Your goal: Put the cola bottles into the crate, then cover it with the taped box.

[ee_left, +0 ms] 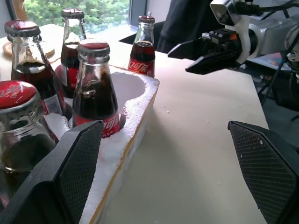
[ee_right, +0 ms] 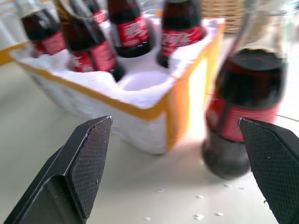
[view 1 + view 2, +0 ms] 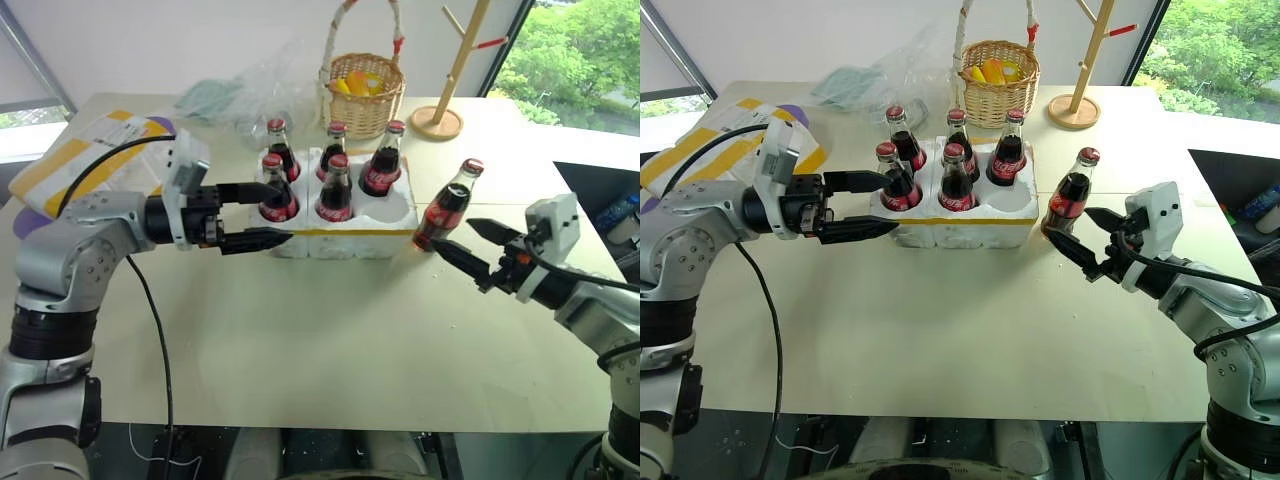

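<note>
Left eye view: dark, red-capped cola bottles [image 3: 335, 187].

The low white styrofoam crate [image 3: 345, 225] with 6 round wells and a yellow tape band lies mid-table. 5 small glass cola bottles [image 3: 334, 190] with red caps and labels stand upright in it; the near-right well is empty. A 6th bottle [image 3: 447, 207] stands just right of the crate, seemingly tilted. The yellow-taped white styrofoam box [image 3: 75, 155] lies far left.
</note>
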`<action>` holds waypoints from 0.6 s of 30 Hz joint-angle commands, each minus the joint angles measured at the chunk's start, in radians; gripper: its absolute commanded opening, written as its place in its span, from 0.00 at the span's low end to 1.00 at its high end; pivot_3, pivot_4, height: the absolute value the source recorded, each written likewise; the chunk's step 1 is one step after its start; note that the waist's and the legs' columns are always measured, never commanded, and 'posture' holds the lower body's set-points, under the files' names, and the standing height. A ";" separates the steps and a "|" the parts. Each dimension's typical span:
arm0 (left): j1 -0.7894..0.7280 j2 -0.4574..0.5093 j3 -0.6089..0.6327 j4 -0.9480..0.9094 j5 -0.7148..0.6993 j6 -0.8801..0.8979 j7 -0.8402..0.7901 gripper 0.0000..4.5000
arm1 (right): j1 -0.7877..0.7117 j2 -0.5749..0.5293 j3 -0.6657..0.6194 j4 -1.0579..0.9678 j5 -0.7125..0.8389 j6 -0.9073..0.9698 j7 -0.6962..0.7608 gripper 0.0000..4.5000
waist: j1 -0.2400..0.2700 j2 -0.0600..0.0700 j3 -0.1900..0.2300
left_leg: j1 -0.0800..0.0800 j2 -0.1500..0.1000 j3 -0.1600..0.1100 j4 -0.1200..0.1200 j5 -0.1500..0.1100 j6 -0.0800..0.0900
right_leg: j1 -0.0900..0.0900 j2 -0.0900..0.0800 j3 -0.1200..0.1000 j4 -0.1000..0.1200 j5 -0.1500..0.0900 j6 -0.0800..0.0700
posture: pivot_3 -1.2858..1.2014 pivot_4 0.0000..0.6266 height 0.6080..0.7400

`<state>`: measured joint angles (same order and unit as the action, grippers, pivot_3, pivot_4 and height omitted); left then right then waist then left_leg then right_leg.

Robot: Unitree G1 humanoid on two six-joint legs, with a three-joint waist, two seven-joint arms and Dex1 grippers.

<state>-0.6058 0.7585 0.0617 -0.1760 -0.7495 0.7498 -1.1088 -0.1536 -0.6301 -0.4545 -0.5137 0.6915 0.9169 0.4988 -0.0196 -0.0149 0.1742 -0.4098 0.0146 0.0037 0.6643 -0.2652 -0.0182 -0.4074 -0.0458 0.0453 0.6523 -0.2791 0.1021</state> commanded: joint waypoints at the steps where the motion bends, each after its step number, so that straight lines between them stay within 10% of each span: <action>1: -0.020 0.006 0.018 -0.024 -0.002 -0.016 -0.004 1.00 | -0.032 -0.004 0.004 0.038 -0.025 -0.060 -0.015 0.98 | 0.002 0.000 0.000 | 0.000 0.000 0.000 0.000 0.000 0.000 | 0.000 0.000 0.000 0.000 0.000 0.000 | 0.52 0.24 1.00; 18: 0.028 0.046 0.069 -0.090 -0.022 0.008 0.033 1.00 | -0.207 0.050 0.166 0.392 -0.121 -0.240 0.044 0.98 | 0.003 0.000 0.000 | 0.000 0.000 0.000 0.000 0.000 0.000 | 0.000 0.000 0.000 0.000 0.000 0.000 | 0.52 0.24 1.00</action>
<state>-0.5740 0.7914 0.0962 -0.2389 -0.7552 0.7581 -1.0799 -0.3352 -0.5865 -0.2987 -0.1294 0.5783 0.7092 0.5236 -0.0168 -0.0148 0.1743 -0.4099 0.0148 0.0039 0.6643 -0.2653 -0.0182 -0.4073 -0.0462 0.0456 0.6519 -0.2792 0.1021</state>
